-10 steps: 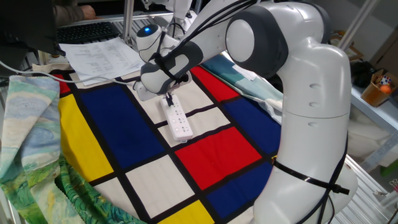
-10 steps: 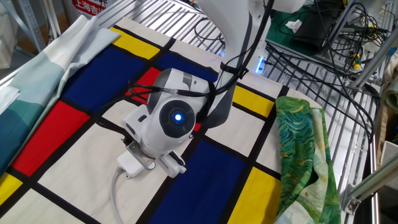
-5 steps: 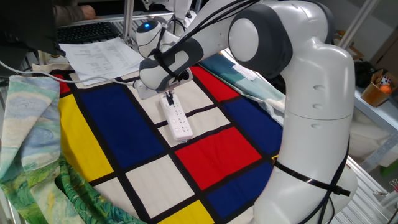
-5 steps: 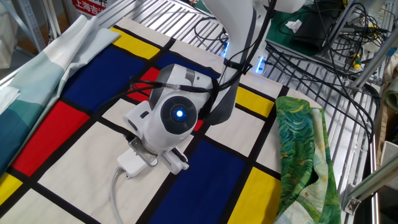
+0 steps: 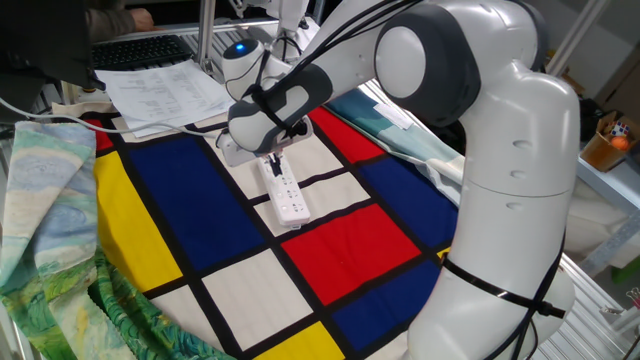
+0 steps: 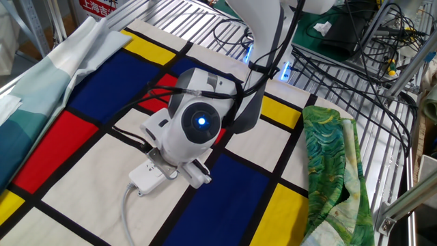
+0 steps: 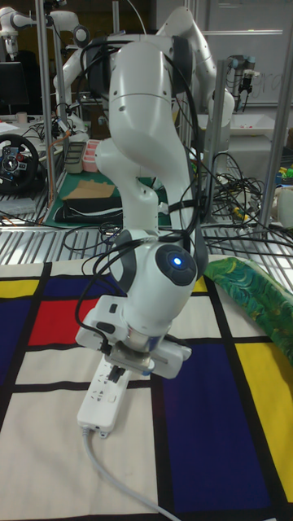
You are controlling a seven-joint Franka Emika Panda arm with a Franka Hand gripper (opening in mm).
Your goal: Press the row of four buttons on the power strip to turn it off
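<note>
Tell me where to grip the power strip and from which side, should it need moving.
Grip the power strip across its narrow width, on the bare half nearest the red square, coming straight down from above. It lies flat on the cloth, long and slim, so only its two long edges suit the claw. The cord end is best avoided.

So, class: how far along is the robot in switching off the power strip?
Done: nothing can be confirmed; the switch states are unreadable. In hand: the claw is down at the power strip, near its cord end. Left: seemingly the buttons along the uncovered stretch.
</note>
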